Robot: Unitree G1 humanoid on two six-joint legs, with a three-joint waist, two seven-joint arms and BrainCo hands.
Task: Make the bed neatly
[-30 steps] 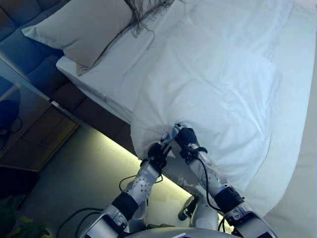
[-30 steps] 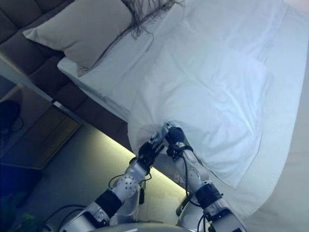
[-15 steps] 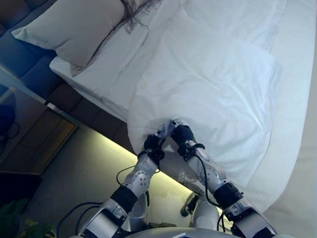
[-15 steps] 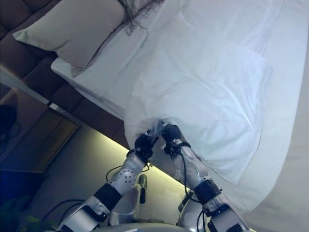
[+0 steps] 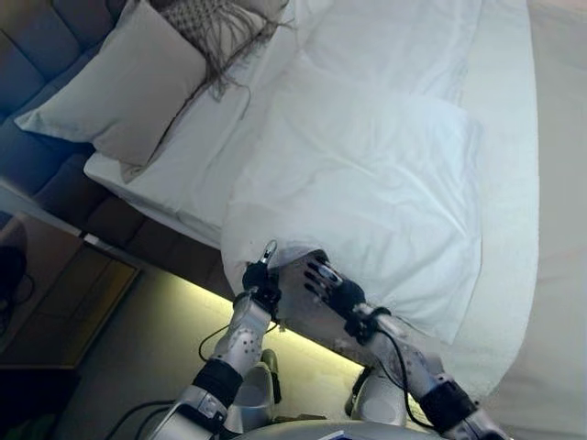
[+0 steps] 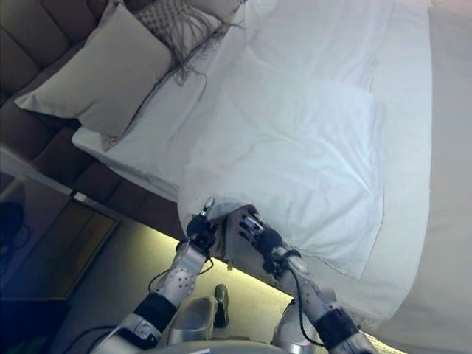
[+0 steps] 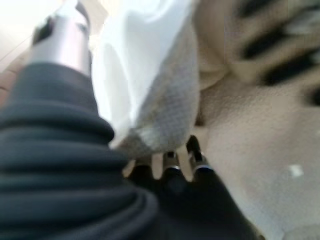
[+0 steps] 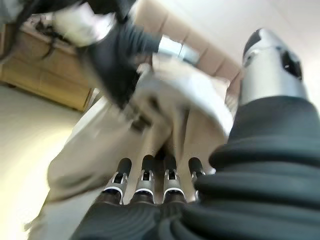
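A white duvet [image 5: 367, 174] lies across the bed, its near corner hanging over the bed's side. My left hand [image 5: 260, 277] is open at that corner [image 7: 150, 95]; the cloth sits loose between its thumb and fingers. My right hand [image 5: 323, 280] is just to the right of it, against the hanging duvet edge, with its fingers [image 8: 145, 172] straight and spread, holding nothing. The white sheet [image 5: 183, 151] shows bare between the duvet and the pillows.
A beige pillow [image 5: 115, 87] and a tasselled cushion [image 5: 215, 23] lie at the head of the bed against a dark padded headboard [image 5: 37, 46]. A bedside table [image 5: 55, 275] stands on the left. A lit strip [image 5: 220, 298] runs under the bed's side.
My right hand has let go of the duvet corner, opened and moved a little right. My left hand is still open at the corner. The camera has shifted.
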